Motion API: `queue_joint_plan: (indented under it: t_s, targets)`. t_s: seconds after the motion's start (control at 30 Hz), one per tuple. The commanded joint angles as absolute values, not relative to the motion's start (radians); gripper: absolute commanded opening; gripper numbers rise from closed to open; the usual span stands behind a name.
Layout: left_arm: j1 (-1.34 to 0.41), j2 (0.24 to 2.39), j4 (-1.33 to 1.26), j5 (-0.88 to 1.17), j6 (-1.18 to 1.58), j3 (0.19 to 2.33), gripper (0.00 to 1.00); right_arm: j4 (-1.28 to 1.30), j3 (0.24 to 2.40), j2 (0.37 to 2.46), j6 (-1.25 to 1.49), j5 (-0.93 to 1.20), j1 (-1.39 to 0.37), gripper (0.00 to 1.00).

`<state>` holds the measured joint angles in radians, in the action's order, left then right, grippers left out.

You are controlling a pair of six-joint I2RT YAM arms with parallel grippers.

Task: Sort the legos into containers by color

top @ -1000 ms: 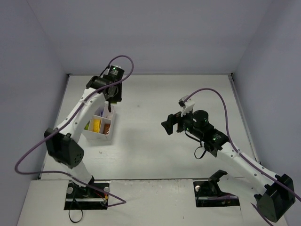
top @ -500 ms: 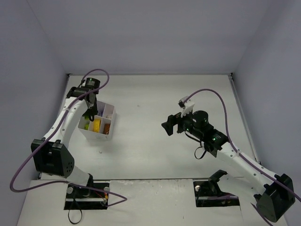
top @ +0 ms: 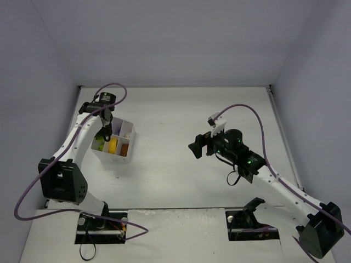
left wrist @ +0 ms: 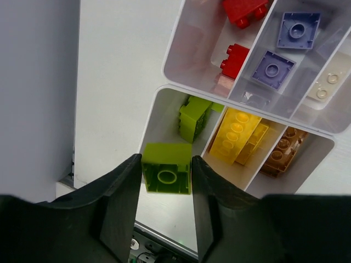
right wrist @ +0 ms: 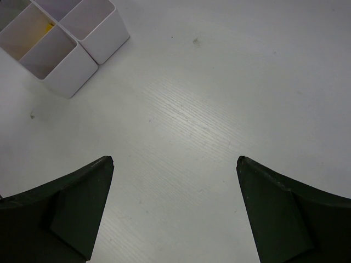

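Left gripper (left wrist: 165, 164) is clamped on a green brick (left wrist: 166, 176), one finger against each side, hollow underside facing the camera. In the left wrist view the held brick sits over the near edge of the tray (left wrist: 194, 44), at the cell that already has another green brick (left wrist: 193, 118) in it. I can't tell how high it is above the tray.

Next cell over has yellow bricks (left wrist: 241, 134), and the one after that has an orange-brown brick (left wrist: 282, 150). In the far row, two red bricks (left wrist: 244, 10) share a cell, two lilac bricks (left wrist: 272, 68) share the next, and a beige brick (left wrist: 326, 85) is in the last.

From the top view the left gripper (top: 103, 131) is over the left side of the tray (top: 112, 159), which stands on the left part of the table (top: 175, 175).

Right gripper (right wrist: 174, 160) is wide open with nothing between the fingers. It hangs over bare table, well apart from the tray (right wrist: 66, 76). Top view shows the right gripper (top: 194, 147) right of centre, pointing toward the tray.
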<state>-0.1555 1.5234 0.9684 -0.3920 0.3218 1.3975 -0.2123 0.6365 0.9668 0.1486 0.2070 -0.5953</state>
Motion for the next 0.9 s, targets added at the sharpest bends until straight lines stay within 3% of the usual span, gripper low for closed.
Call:
queue_joint_plan:
  t_s: [0.0,0.13,0.5,0.8,0.87]
  targets:
    - [-0.146,1.519,0.959,-0.431,0.31,1.408,0.36,-0.278,0.646,0.963,0.141,0.216,-0.592,0.91]
    - [-0.147,1.52,0.96,-0.425,0.311,1.41,0.44,-0.279,0.646,0.968,0.14,0.215,-0.591,0.91]
    - [-0.149,1.453,1.0,-0.335,0.339,1.506,0.46,-0.275,0.669,0.971,0.143,0.199,-0.591,0.91]
    - [-0.147,1.171,0.97,-0.288,0.362,1.569,0.46,-0.204,0.802,0.965,0.144,0.069,-0.589,0.94]
    - [-0.147,1.083,0.947,-0.276,0.362,1.557,0.46,-0.183,0.847,0.956,0.143,0.032,-0.589,1.0]
